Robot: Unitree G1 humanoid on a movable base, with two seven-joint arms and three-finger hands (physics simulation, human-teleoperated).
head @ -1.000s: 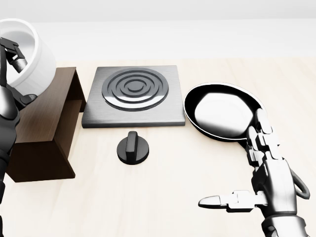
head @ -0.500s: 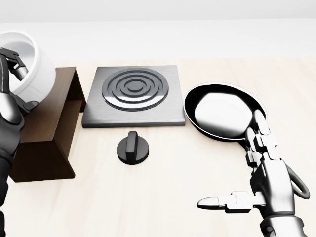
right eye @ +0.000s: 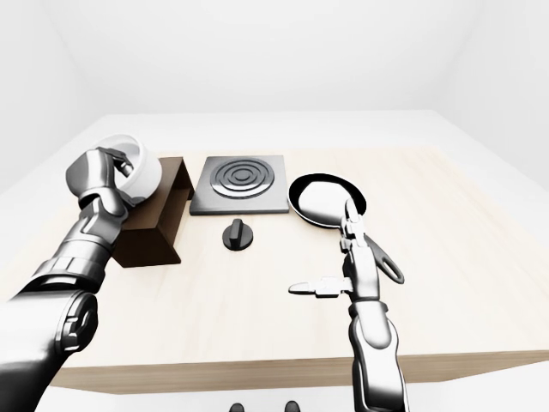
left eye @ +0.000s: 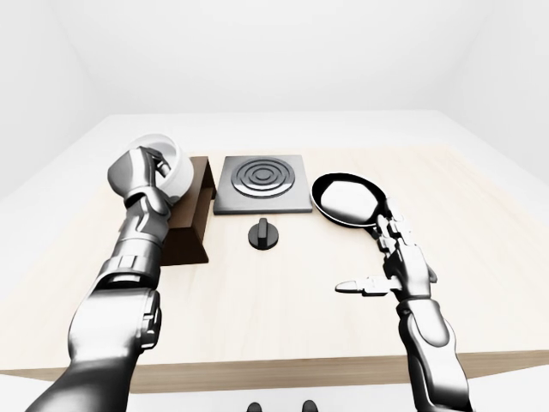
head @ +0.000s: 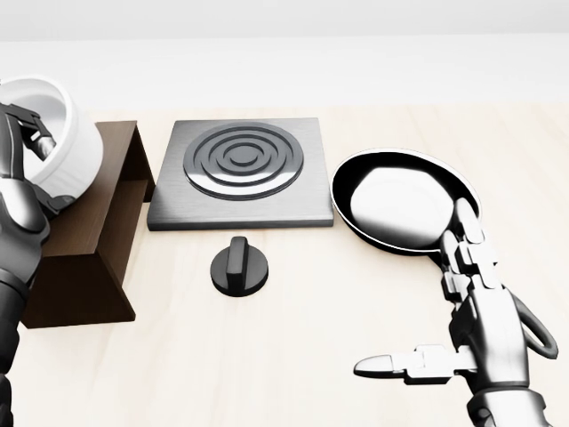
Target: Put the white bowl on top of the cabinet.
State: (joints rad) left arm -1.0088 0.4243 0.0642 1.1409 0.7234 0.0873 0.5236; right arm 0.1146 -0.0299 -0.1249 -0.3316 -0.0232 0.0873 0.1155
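Carrying the white bowl [left eye: 165,163] over the dark brown cabinet [head: 84,227] — that is the step in hand, judging by how things sit. The left hand [left eye: 141,172] is clamping the bowl, fingers hooking over the rim on the view's left side and wrapping the outer wall; the bowl is tilting, its opening facing partly toward the camera instead of straight up. It is riding above the top-left end of the cabinet in the left-eye view, and whether its base is touching the cabinet top cannot be told from these views. The placing is not yet done. Next move, as a judgement: levelling the bowl so its base is facing down, lowering it onto the flat top clear of the edge, then spreading the fingers. Risk worth noting: releasing while it is tilting could let it roll off toward the counter [left eye: 283,309]. The right hand [head: 462,342] is idling over the counter at the lower right of the head view, fingers spread and holding nothing, just below the black frying pan [head: 400,203]. The square stove plate [head: 242,172] and its round knob [head: 239,265] are lying between cabinet and pan, out of the bowl's way.
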